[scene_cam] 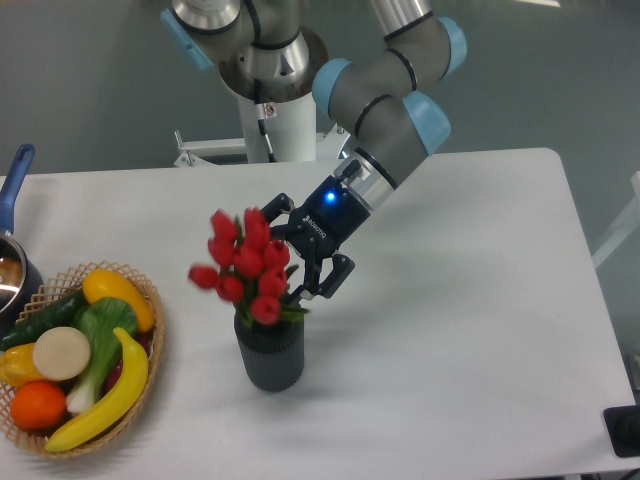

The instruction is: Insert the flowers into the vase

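gripper (303, 268) open beside flowers (247, 265), just above vase (269, 351). likely light, top-heavy, soft buds; best held low on stiffer stems.

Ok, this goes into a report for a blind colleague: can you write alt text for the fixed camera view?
A robot arm's open gripper is beside a bunch of red tulips whose stems go down into a small dark ribbed vase on a white table. At the left edge sits a wicker basket of fruit and vegetables, beside part of a blue-handled pot.
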